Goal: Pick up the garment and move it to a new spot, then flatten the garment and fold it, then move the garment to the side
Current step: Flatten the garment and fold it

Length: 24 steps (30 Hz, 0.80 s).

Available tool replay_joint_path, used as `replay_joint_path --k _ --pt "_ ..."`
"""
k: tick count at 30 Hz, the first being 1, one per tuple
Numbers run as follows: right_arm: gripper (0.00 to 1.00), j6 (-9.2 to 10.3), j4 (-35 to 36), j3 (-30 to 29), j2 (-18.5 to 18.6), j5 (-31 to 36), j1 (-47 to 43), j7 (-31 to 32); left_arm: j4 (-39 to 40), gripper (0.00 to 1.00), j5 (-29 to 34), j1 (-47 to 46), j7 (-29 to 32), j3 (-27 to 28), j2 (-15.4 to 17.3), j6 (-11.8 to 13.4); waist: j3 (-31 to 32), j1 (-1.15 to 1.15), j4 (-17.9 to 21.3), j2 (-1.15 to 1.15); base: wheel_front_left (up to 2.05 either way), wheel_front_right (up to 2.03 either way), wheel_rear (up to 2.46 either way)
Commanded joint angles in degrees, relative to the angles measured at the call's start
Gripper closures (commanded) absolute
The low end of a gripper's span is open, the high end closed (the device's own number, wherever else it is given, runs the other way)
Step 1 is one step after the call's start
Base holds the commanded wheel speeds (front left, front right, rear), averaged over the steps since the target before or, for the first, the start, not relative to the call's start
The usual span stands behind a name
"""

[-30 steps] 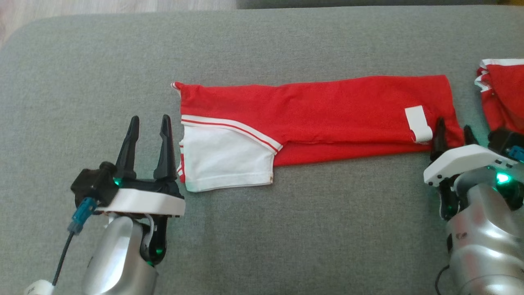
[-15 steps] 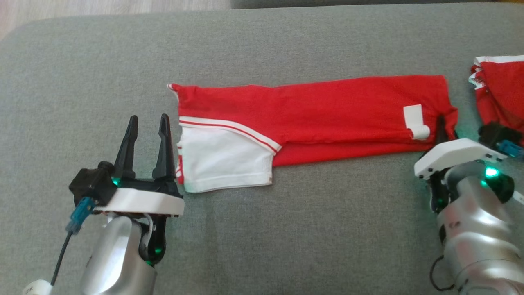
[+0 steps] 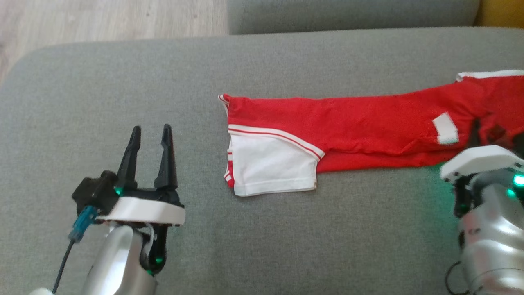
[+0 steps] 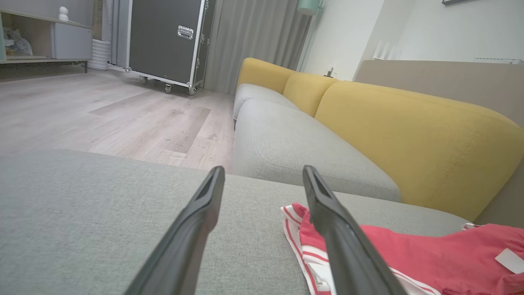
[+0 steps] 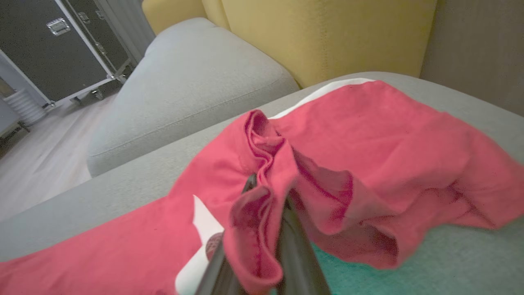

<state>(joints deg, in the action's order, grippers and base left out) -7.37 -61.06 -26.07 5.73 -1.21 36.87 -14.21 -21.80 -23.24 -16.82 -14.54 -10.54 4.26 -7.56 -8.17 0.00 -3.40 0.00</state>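
Observation:
The garment point(image 3: 368, 123) is a red shirt with a white sleeve, lying as a long folded strip across the grey cushion point(image 3: 123, 82). My right gripper point(image 3: 477, 133) is shut on the garment's right end. In the right wrist view that red cloth point(image 5: 368, 143) bunches up between the closed fingers of the right gripper point(image 5: 266, 192). My left gripper point(image 3: 149, 135) stands open over bare cushion, well left of the white sleeve point(image 3: 270, 164). Along the left gripper point(image 4: 263, 172), the garment point(image 4: 430, 254) lies to the lower right.
More red cloth with a white edge point(image 3: 487, 78) sits at the far right against the held end. I cannot tell where one piece stops. Beyond the cushion lie wooden floor point(image 3: 102, 16), another grey seat point(image 3: 348, 14), a yellow backrest point(image 4: 409, 131) and a black case point(image 4: 163, 37).
My right gripper has shut on the garment's right end and drawn the strip to the right, away from the left gripper. The head camera has shifted. The left arm has moved only slightly.

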Motion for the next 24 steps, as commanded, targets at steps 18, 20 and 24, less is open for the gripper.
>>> replay_joint_path --k 18,20,24 --pt "1.00 -0.12 6.98 44.67 -2.84 -31.43 0.05 0.54 0.59 0.00 4.32 2.78 -0.46 7.76 0.89 0.16 8.58 0.00 -9.07 0.00 0.00 0.00 0.00" --pt "1.00 -0.12 8.07 49.91 -2.84 -34.48 -0.13 0.80 0.53 0.00 4.38 2.65 -0.46 7.48 0.80 0.14 8.37 0.00 -10.33 0.00 0.00 0.00 0.00" --pt "1.00 -0.12 8.43 56.53 -2.84 -38.35 -0.31 1.13 0.23 0.00 4.34 2.28 -0.46 7.07 0.74 0.12 7.88 0.00 -11.99 0.00 0.00 0.00 0.00"
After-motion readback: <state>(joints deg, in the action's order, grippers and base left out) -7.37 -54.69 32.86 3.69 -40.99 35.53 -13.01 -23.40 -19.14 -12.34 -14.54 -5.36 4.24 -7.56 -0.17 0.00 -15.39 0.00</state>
